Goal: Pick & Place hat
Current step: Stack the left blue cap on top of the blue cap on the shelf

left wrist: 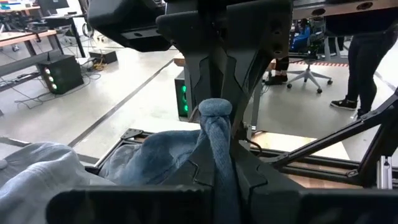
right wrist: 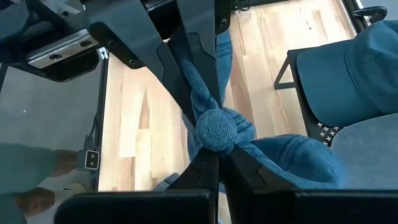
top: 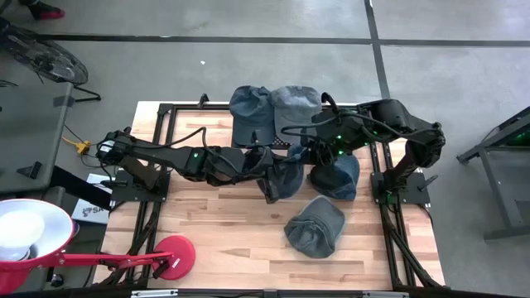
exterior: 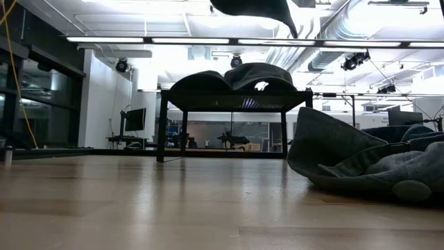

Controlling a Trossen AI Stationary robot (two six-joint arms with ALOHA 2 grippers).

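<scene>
Left gripper [top: 269, 176] over the middle of the table [top: 215, 240], clenched on a bunched fold of the blue hat [top: 287, 175]. In the left wrist view, both dark fingers [left wrist: 249, 177] pressed tight against a rolled ridge of that blue hat [left wrist: 155, 155], no gap between them. Right gripper [top: 313, 157] reaching in from the opposite side, likewise clamped: in the right wrist view, closed fingers [right wrist: 245, 171] pinching the blue hat [right wrist: 280, 155] just below its round top button. Grippers tip to tip, facing each other, both on the same bundle of cloth. Held clear of the wood: in the low view, only a dark hanging edge of the blue hat [exterior: 260, 8] at the upper border, nothing of it touching the table [exterior: 173, 201]. Just beside it from above, under the right arm, a second blue hat [top: 338, 178]; cannot tell whether resting on the boards or lifted. Nearer the front edge, apart from both grippers, a grey hat [top: 315, 225] lying flat on the table, seen close and slumped in the low view [exterior: 361, 167]. At the far edge, a black rack [exterior: 232, 97] carrying two more hats side by side: a dark blue cap [top: 251, 106] and a grey cap [top: 296, 103], touching each other. At the front left corner, a red lamp base [top: 174, 252] on the wood. Beyond the table in the left wrist view, a person's legs [left wrist: 367, 50] and an office chair [left wrist: 308, 68].
</scene>
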